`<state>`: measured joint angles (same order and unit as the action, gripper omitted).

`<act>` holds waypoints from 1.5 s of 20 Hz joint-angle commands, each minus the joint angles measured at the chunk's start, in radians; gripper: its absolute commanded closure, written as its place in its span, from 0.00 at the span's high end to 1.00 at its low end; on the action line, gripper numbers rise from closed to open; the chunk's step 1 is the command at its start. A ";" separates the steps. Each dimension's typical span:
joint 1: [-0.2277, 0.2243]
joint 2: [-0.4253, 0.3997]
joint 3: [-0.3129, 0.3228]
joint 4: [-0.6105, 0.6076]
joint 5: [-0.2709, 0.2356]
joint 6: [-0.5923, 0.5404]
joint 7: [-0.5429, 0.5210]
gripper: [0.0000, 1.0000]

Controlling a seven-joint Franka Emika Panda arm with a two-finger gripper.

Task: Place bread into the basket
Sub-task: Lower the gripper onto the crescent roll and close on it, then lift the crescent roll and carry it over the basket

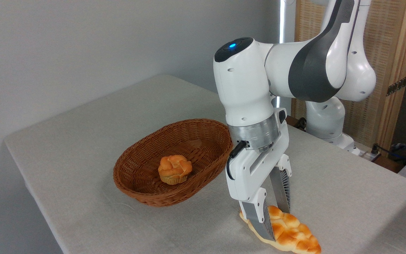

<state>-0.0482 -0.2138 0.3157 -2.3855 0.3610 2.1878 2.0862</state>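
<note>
Camera view, fixed, looking across a table [83, 141] with a grey cloth. Bread [287, 234] lies flat on the cloth at the front right, braided top up, its right tip close to the bottom edge of the frame. Gripper [275, 220] is down over the loaf's left end, one finger [259, 218] on the near side, the other finger [281, 192] on the far side. Jaws are fully open around the loaf; pads look to be touching the crust, but contact on the far side is hard to confirm from this angle. Loaf not lifted, resting on the table.

Basket [132, 176] sits to the left of the gripper, near but apart from the bread. Small round bun [174, 169] sits inside it, near the middle. Arm [294, 70] comes in from the upper right, wrist pointing down.
</note>
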 commanded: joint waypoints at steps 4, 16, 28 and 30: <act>-0.029 -0.004 0.060 -0.017 0.018 0.018 0.086 0.54; -0.029 -0.004 0.060 -0.015 0.018 0.017 0.086 0.40; -0.030 -0.029 0.060 0.012 -0.049 -0.037 0.061 0.39; -0.030 -0.029 0.060 0.052 -0.105 -0.074 0.057 0.38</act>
<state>-0.0673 -0.2227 0.3623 -2.3780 0.3234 2.1803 2.1521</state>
